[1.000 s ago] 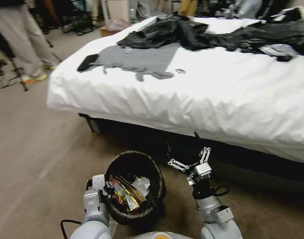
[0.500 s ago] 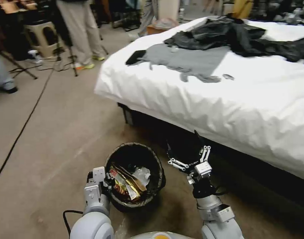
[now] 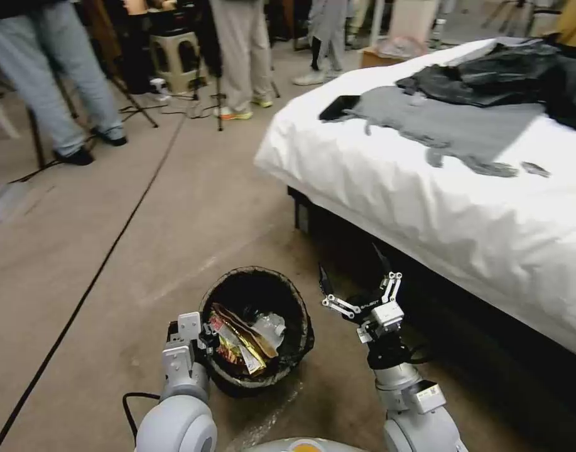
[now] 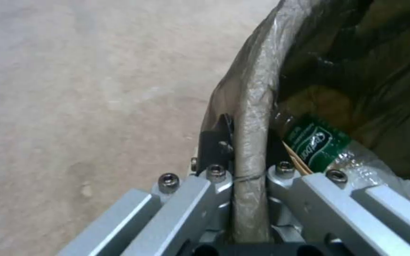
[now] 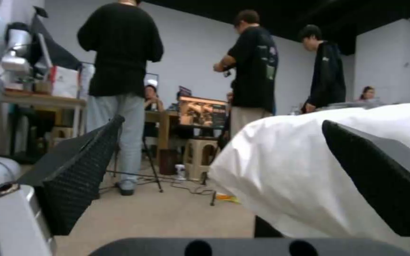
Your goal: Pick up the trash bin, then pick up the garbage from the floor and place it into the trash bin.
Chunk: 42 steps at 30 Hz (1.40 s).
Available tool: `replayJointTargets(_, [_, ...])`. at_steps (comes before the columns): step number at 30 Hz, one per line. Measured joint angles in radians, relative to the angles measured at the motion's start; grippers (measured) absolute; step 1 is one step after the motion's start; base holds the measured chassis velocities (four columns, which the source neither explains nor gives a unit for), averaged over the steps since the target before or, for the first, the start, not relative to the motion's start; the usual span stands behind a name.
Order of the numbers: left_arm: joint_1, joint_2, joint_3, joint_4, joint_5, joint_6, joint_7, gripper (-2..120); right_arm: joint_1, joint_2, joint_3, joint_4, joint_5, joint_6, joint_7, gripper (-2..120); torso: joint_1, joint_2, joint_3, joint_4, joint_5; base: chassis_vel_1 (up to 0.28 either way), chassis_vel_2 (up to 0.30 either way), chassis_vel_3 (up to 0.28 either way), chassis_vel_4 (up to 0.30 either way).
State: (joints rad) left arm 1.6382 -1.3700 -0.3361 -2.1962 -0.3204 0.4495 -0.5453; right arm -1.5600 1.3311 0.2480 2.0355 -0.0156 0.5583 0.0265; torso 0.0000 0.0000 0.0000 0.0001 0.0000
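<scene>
Trash bin (image 3: 298, 326) sits low in front of the robot, above the beige floor (image 3: 80, 251), gripped at its near-left rim by the left gripper (image 3: 203, 339). Left wrist view shows that pincer narrowed down onto the bag-covered rim (image 4: 252, 117), 1 finger outside the bin and 1 inside, with the see-through liner folded over the edge between them. Garbage (image 3: 240, 339) lies inside the bin: a yellow snack wrapper, a red wrapper, brown paper and a crumpled clear or white piece near the middle. From the wrist, a green printed label (image 4: 315, 144) on a clear bottle rests just beside the inner finger

Right gripper (image 3: 357, 289) hangs just to the right of the bin, apart from it, its 2 black-tipped fingers spread wide in a V and holding nothing. Right wrist view has both textured fingertips (image 5: 82, 170) pointing outward, with the bed corner between them

Bed (image 3: 426, 201) with a white cover stands to the right, its corner near the right gripper. A gray garment (image 3: 451, 125) and dark clothing (image 3: 501, 72) lie on top, with a black phone (image 3: 339, 107) at the gray garment's edge
</scene>
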Motion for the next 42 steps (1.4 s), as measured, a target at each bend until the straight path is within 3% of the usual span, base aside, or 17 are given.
replayJointTargets(11, [0.0,-0.002,-0.002,0.008,0.021,-0.034,0.003,0,0.005,-0.005,0.004,0.001,0.007,-0.005,-0.002,100,0.0,0.0,0.0,-0.0003,0.0,0.028,0.022,0.023,0.022])
replayJointTargets(18, [-0.011,-0.017,-0.033,0.008,0.02,-0.034,-0.066,0,-0.004,-0.006,0.007,0.003,0.007,-0.001,-0.004,100,0.0,0.0,0.0,0.0,0.0,0.0,0.0,0.0,0.0])
replayJointTargets(25, [-0.036,-0.028,-0.06,0.012,-0.066,0.059,-0.137,0,-0.002,-0.006,0.007,0.0,0.005,0.006,-0.005,100,0.0,0.0,0.0,0.0,0.0,0.0,0.0,0.0,0.0])
replayJointTargets(27, [-0.055,-0.031,-0.071,0.025,-0.135,0.12,-0.178,0,0.001,-0.006,0.005,-0.006,0.005,0.008,-0.008,100,0.0,0.0,0.0,0.0,0.0,0.0,0.0,0.0,0.0])
replayJointTargets(42, [-0.109,-0.041,-0.092,0.102,-0.244,0.178,-0.209,4,0.011,-0.006,0.004,-0.032,0.016,0.022,-0.027,100,0.0,0.001,0.0,0.0006,0.0018,0.0,0.0,0.0,0.0])
